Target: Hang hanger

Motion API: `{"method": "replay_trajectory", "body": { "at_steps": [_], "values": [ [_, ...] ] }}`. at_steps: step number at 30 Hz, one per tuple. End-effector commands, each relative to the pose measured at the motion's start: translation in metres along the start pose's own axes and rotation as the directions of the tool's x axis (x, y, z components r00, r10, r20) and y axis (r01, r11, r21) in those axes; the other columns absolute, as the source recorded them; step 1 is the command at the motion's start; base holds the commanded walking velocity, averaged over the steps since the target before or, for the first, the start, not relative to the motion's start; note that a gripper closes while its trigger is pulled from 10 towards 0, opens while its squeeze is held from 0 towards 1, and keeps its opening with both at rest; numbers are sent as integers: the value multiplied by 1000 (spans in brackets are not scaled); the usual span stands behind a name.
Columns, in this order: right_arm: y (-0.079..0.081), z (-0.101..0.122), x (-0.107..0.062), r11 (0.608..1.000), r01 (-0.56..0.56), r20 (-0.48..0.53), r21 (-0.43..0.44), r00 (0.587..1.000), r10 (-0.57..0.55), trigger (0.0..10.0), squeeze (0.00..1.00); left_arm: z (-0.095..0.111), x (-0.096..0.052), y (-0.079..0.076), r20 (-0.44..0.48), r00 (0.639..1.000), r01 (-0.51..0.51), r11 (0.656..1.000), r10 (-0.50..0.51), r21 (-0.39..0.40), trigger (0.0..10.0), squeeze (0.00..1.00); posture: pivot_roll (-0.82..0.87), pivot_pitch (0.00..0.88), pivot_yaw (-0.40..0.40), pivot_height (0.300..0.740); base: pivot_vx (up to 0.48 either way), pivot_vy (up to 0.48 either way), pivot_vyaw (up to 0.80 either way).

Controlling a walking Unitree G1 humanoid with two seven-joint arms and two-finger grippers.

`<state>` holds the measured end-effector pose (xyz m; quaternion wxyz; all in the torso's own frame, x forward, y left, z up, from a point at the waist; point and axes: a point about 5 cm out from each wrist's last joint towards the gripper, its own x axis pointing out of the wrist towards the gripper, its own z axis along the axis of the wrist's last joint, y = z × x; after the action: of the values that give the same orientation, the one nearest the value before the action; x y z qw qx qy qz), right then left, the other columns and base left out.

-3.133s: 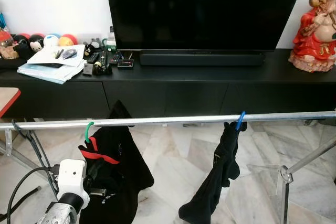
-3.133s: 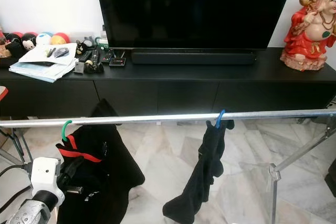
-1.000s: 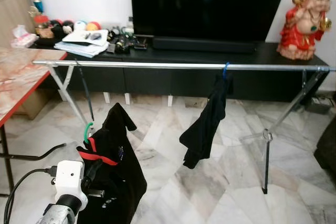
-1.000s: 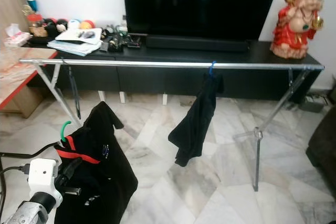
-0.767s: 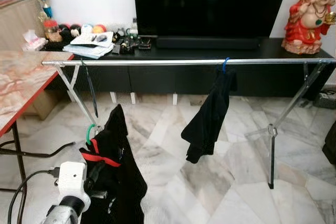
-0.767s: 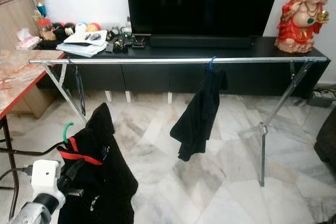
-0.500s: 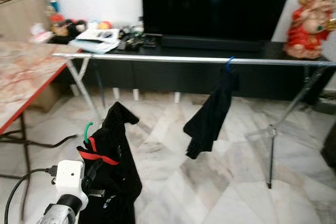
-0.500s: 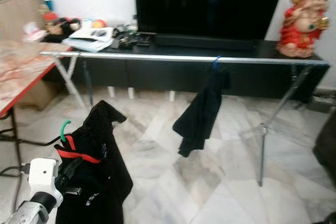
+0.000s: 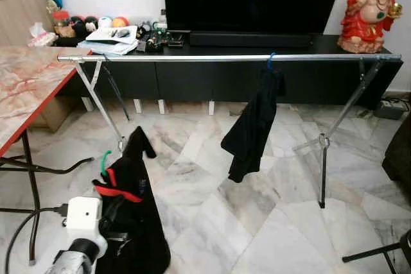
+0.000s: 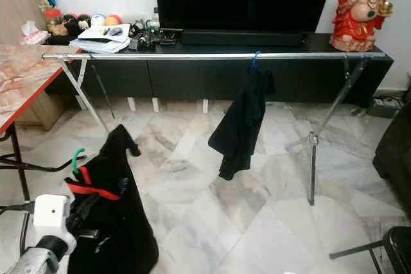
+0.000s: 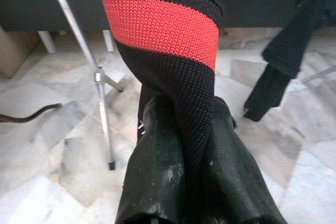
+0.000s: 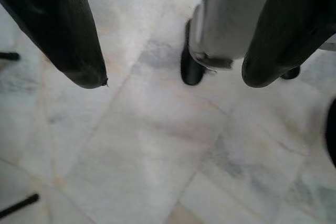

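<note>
My left gripper (image 9: 117, 215) sits at the lower left, shut on the red-striped collar of a black garment (image 9: 136, 235) that is on a green hanger (image 9: 103, 160). In the left wrist view the fingers (image 11: 157, 150) pinch the knit red and black band (image 11: 163, 27). The silver rail (image 9: 192, 58) of the drying rack stands well ahead, across the room. A second black garment (image 9: 252, 126) hangs from it by a blue hook (image 9: 270, 60). My right gripper (image 12: 173, 80) hangs open over the marble floor.
A black TV console (image 9: 192, 75) with a TV, clutter and a red statue (image 9: 367, 8) runs behind the rack. A marble-topped table (image 9: 26, 94) stands at the left. Its curved metal leg rests on the floor. A dark chair leg (image 9: 372, 255) is at the lower right.
The whole view has pulled back from the rack, so the rail now stands farther off and its legs show. The garment on the green hanger stays in my left gripper.
</note>
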<state>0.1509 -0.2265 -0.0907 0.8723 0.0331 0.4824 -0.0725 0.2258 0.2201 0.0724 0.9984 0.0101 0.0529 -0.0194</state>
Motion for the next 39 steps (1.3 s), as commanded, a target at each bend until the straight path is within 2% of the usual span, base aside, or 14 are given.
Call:
{"method": "replay_trajectory", "body": {
  "at_steps": [1, 21, 25, 27, 32, 39],
  "values": [
    [2, 0, 0, 1000, -4, -2, 0, 1000, 4, 10000, 0, 8, 0, 4, 32, 999, -4, 1000, 4, 8, 10000, 0, 132, 26, -2, 740, -247, 0, 0],
    [2, -1, 0, 1000, -4, -2, 1, 1000, 4, 10000, 0, 7, 2, 2, 16, 999, 29, 1000, -29, 10, 10000, 0, 132, 25, 0, 740, -222, 0, 0],
    [2, -1, 0, 1000, -4, -1, 1, 1000, 4, 10000, 0, 5, 3, -2, -8, 997, 78, 997, -78, 8, 10000, 0, 132, 28, 1, 740, 0, 0, 0],
    [3, 0, 0, 1000, -7, 10, 4, 1000, 7, 10000, 0, 4, 7, -8, -36, 987, 155, 988, -154, 17, 10000, 0, 130, 31, 5, 740, 0, 0, 0],
    [5, 4, 0, 1000, -22, 52, 6, 998, 21, 10000, 0, 9, 19, -20, -50, 961, 274, 962, -273, 17, 10000, 0, 124, 33, 14, 740, 0, 0, 0],
    [8, 8, 0, 998, -54, 103, 26, 993, 51, 10000, 0, 13, 29, -32, -75, 929, 365, 930, -362, 29, 10000, 0, 123, 36, 24, 740, 0, 0, 0]
  ]
}}
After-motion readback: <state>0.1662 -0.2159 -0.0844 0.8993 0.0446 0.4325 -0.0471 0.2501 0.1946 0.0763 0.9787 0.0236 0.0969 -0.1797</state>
